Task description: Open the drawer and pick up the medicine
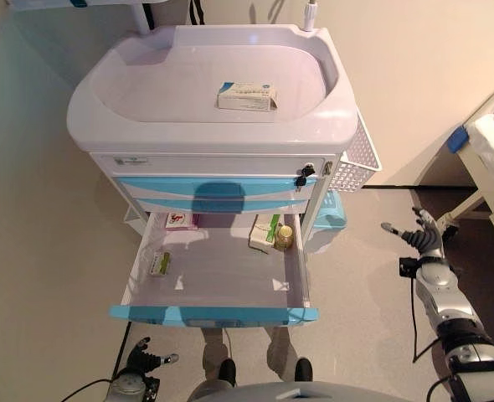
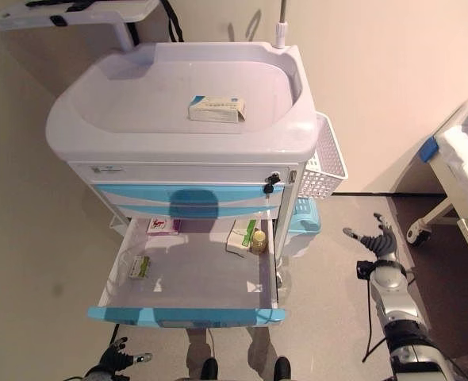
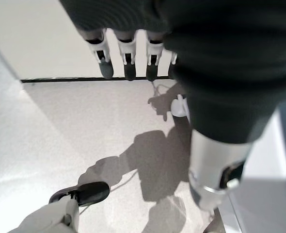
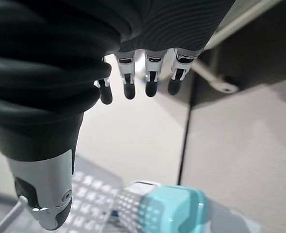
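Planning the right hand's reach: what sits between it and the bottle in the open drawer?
In the left eye view, the drawer's right wall and bare floor separate the right hand from the bottle.

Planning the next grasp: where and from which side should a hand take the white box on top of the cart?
Probably from straight above, pinching across its two long sides. The white box lies flat in the cart's recessed top, whose raised rim hinders a sideways approach; nothing lies beside the box.

A white medical cart (image 1: 130, 117) stands on the floor, one medicine box (image 1: 247, 96) lying on its recessed top. Its pulled-out drawer (image 1: 213, 314) holds boxes at the far corners, a small bottle (image 1: 285, 237) near the right wall and a packet (image 1: 160, 263) near the left wall.
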Robot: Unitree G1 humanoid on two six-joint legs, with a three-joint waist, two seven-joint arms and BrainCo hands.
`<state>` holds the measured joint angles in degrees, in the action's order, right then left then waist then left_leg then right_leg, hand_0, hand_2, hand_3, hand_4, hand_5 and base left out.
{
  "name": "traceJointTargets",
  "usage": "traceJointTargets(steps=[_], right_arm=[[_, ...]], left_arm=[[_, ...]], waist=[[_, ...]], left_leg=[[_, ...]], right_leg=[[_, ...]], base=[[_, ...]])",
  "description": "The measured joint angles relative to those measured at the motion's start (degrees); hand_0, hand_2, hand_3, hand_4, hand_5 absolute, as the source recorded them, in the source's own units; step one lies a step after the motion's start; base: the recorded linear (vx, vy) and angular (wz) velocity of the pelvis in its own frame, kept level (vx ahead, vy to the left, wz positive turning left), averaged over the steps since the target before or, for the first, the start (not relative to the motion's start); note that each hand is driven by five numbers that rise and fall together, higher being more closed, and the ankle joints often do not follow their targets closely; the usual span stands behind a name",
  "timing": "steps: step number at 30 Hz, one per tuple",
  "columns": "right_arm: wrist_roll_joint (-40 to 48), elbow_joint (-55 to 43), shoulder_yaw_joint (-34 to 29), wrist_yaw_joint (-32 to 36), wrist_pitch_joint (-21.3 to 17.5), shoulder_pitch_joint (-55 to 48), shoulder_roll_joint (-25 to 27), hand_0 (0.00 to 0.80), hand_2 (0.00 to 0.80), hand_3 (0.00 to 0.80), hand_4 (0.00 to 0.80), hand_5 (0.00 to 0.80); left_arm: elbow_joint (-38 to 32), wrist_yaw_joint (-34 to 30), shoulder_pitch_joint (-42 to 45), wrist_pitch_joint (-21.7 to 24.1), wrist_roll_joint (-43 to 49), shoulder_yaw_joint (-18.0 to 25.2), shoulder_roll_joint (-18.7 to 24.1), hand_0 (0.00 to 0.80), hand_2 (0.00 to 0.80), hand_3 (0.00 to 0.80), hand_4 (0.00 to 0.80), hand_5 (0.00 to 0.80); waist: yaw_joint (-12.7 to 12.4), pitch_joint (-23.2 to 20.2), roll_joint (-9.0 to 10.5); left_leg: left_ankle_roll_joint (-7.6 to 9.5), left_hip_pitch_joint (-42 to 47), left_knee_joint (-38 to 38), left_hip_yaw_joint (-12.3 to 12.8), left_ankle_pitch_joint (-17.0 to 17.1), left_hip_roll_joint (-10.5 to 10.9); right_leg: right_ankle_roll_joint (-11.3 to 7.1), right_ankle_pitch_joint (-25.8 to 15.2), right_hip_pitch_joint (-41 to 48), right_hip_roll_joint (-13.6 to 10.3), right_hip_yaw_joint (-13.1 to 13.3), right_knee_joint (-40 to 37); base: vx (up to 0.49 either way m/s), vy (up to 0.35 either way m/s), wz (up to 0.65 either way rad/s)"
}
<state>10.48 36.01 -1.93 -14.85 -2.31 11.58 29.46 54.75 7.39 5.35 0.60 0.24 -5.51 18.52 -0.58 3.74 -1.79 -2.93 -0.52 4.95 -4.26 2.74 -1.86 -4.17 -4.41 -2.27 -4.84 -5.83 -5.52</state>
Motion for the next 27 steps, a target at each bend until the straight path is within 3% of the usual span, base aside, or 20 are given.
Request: traceJointTargets(steps=[13, 20, 27], right_arm=[[0.44, 9.16, -0.52, 1.35, 0.21, -0.16, -0.59, 0.000, 0.000, 0.000, 0.000, 0.000], [0.44, 12.85, -0.57, 2.37, 0.17, -0.66, -1.40, 0.000, 0.000, 0.000, 0.000, 0.000], [0.44, 14.45, -0.56, 3.38, 0.16, -0.93, -1.94, 0.000, 0.000, 0.000, 0.000, 0.000]], left_arm=[[-1.97, -3.40, -1.49, 0.27, 2.41, -4.98, 2.82, 0.000, 0.000, 0.000, 0.000, 0.000], [-4.42, -5.18, -2.72, 0.36, 10.55, -11.44, 7.44, 0.000, 0.000, 0.000, 0.000, 0.000], [-5.97, -6.49, -4.46, 1.23, 17.07, -14.18, 8.08, 0.000, 0.000, 0.000, 0.000, 0.000]], waist=[[1.25, 0.84, -1.31], [1.46, 1.17, -1.85], [1.65, 1.17, -1.85]], left_leg=[[0.01, 0.79, 0.02, 1.02, -0.03, -0.11], [0.03, 0.79, 0.03, 1.18, -0.06, -0.06], [0.11, 0.79, 0.04, 1.65, -0.11, 0.02]], right_leg=[[-0.08, -0.06, 0.47, 0.07, 0.73, -0.01], [-0.09, -0.06, 0.26, 0.06, 0.98, 0.00], [-0.15, -0.18, 0.09, 0.00, 1.53, 0.00]], base=[[-0.004, 0.000, -0.01], [0.003, 0.000, -0.01], [0.008, -0.007, -0.03]])
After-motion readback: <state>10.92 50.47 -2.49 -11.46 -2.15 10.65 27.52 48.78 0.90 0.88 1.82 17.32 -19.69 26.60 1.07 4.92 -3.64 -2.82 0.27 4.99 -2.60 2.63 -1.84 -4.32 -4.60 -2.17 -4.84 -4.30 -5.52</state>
